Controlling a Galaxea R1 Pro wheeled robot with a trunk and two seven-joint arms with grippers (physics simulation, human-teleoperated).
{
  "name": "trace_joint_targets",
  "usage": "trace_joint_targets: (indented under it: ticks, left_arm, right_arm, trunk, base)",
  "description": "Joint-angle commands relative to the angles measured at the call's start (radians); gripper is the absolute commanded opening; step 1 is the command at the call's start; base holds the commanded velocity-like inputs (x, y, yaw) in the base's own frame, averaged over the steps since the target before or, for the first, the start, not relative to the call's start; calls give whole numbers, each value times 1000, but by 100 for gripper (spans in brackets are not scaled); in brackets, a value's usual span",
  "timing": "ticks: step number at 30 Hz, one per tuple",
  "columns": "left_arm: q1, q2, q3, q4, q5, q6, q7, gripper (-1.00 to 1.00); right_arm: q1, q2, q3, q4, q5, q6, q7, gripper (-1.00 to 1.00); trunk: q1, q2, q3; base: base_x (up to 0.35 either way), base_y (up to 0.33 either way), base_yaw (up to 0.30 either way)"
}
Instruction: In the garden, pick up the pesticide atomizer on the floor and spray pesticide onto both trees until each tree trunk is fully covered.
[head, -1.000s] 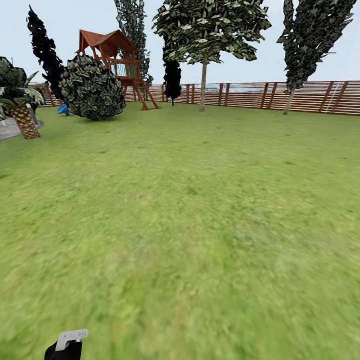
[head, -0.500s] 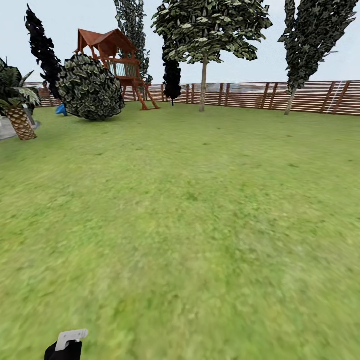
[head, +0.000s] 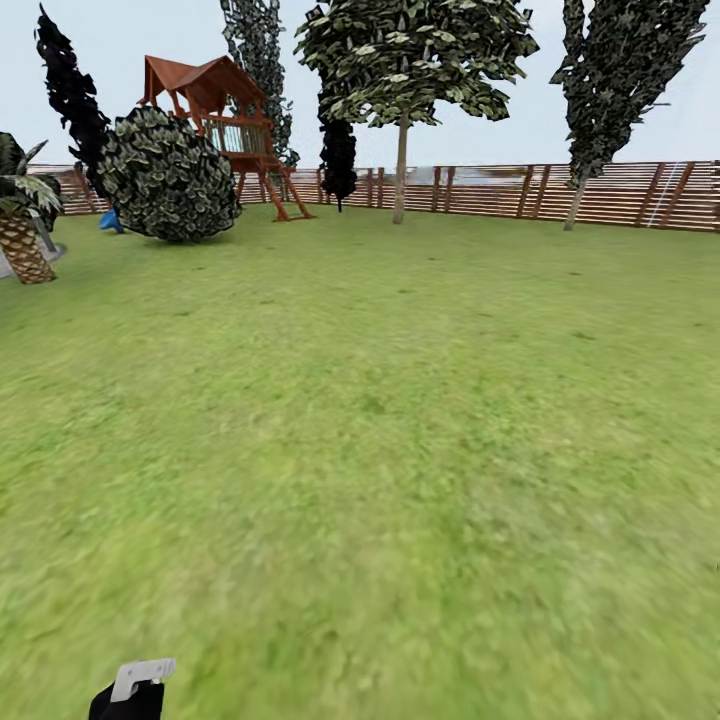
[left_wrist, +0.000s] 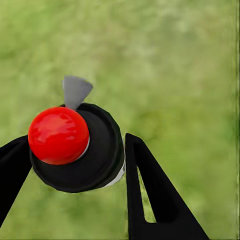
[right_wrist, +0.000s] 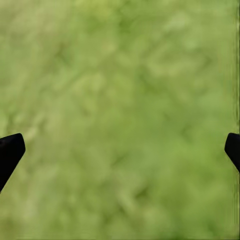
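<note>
The left gripper (left_wrist: 75, 165) clamps the pesticide atomizer (left_wrist: 85, 150), its long axis toward the camera, nozzle over the lawn (head: 400, 400). The right gripper (right_wrist: 120, 150) gapes, holding nothing.

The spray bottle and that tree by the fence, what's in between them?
Just bare lawn in the head view, from the atomizer in the left gripper to the tree trunk.
</note>
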Motion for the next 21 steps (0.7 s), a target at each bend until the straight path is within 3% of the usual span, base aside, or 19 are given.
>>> trace_joint_targets:
  ticks: [1, 13, 16, 21]
  left_arm:
    - [0, 0, 0, 0, 0, 0, 0, -100]
    - [0, 0, 0, 0, 0, -1, 0, -100]
    - [0, 0, 0, 0, 0, 0, 0, -100]
    - [0, 0, 0, 0, 0, 0, 0, -100]
  right_arm:
    - [0, 0, 0, 0, 0, 0, 0, 100]
    - [0, -1, -1, 0, -2, -1, 0, 100]
    - [0, -1, -1, 0, -2, -1, 0, 100]
    - [0, 0, 0, 0, 0, 0, 0, 100]
  trunk:
    - [0, 0, 0]
    - [0, 0, 0]
    - [0, 0, 0]
    - [0, 0, 0]
  base:
    - [284, -88, -230]
    - [63, -10, -261]
    - [274, 0, -247]
    - [335, 0, -34]
